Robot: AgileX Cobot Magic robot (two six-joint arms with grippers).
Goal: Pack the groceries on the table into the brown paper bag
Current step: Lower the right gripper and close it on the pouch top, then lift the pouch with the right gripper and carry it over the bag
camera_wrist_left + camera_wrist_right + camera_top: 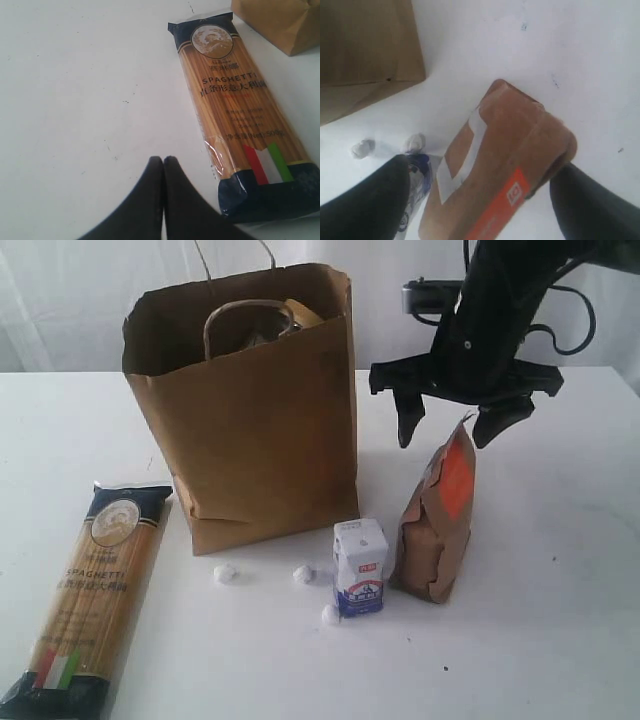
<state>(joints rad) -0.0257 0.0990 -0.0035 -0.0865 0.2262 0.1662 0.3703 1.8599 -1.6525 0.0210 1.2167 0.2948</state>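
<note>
As the fingers stand: right gripper spread astride the top of the brown orange-labelled pouch; left gripper pressed together, empty.
Pouch: creased kraft paper, upright, middle of the table.
Small white-blue carton: boxy card, just beside it.
Spaghetti packet: glossy film, flat by the left edge.
Brown paper bag: stiff, open-mouthed; contents unclear.
Left: these three still unpacked.

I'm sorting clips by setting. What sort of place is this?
Probably a robot test bench, not a shop or kitchen: a plain white table, a white backdrop behind it, and a black robot arm by a paper bag.
</note>
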